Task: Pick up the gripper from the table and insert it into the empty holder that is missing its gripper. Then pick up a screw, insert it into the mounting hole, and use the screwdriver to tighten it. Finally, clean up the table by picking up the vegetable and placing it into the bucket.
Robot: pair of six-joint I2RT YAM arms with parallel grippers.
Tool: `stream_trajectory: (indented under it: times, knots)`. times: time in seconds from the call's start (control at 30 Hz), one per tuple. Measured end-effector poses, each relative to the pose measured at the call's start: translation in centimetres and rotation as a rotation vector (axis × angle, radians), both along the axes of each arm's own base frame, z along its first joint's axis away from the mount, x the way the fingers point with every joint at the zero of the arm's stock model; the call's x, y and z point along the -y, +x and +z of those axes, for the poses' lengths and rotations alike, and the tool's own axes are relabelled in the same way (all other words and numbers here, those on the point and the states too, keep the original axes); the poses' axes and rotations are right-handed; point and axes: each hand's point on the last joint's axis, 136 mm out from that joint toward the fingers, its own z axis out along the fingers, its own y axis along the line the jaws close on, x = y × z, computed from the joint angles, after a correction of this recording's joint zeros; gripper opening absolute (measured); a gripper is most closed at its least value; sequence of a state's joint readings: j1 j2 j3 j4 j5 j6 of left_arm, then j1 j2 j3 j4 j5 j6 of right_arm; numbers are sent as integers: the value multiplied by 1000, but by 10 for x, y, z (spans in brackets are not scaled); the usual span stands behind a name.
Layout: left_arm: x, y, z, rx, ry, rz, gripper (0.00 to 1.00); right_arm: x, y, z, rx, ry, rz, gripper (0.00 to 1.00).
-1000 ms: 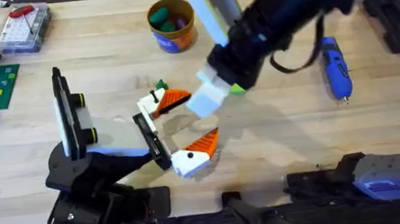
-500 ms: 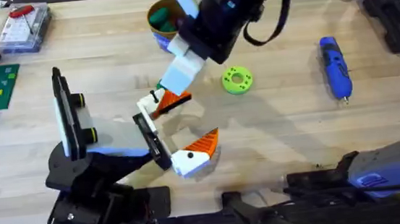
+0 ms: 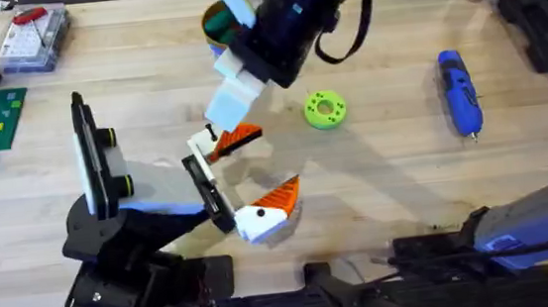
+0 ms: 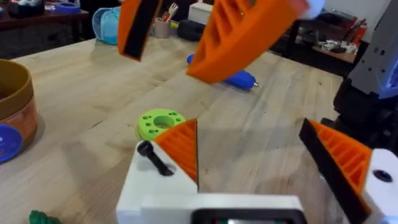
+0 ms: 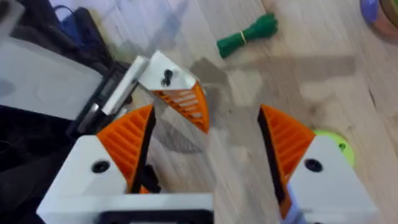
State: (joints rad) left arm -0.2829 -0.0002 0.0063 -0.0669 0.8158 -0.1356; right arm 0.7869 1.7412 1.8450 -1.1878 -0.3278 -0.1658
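Gripper [image 3: 236, 137]: seated in holder [image 3: 205, 184], I judge. Screw [image 4: 151, 158]: standing proud in its hole, likely untightened. Screwdriver [image 3: 457, 88]: lying on desk [image 3: 404, 162]. Vegetable [image 5: 247, 28]: on desk, uncleared. My right tool [image 5: 208, 149]: spread, empty, above holder.

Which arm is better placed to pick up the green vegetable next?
Right. Its open tool hangs near the vegetable, which lies just ahead of it; the left tool points past it.
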Motion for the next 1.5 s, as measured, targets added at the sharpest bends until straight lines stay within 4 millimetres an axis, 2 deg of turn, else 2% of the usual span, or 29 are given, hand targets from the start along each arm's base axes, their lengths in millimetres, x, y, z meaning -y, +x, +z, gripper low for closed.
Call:
stream_trajectory:
  times: [0.23,0.43,0.6,1.07,1.37,1.5]
  knots:
    - [0,0,0,0,0,0,996,-13,-12,0,-19,26,44,955]
    - [0,0,0,0,0,0,996,-26,-15,-14,-40,10,72,952]
    - [0,0,0,-1,0,0,996,-34,-13,-22,-43,9,81,901]
    - [0,0,0,0,0,0,996,-42,-7,-19,-17,41,77,793]
    - [0,0,0,-1,0,0,996,-42,-7,-38,-64,-5,69,711]
    - [0,0,0,0,0,0,996,-42,-8,-38,-67,-7,66,674]
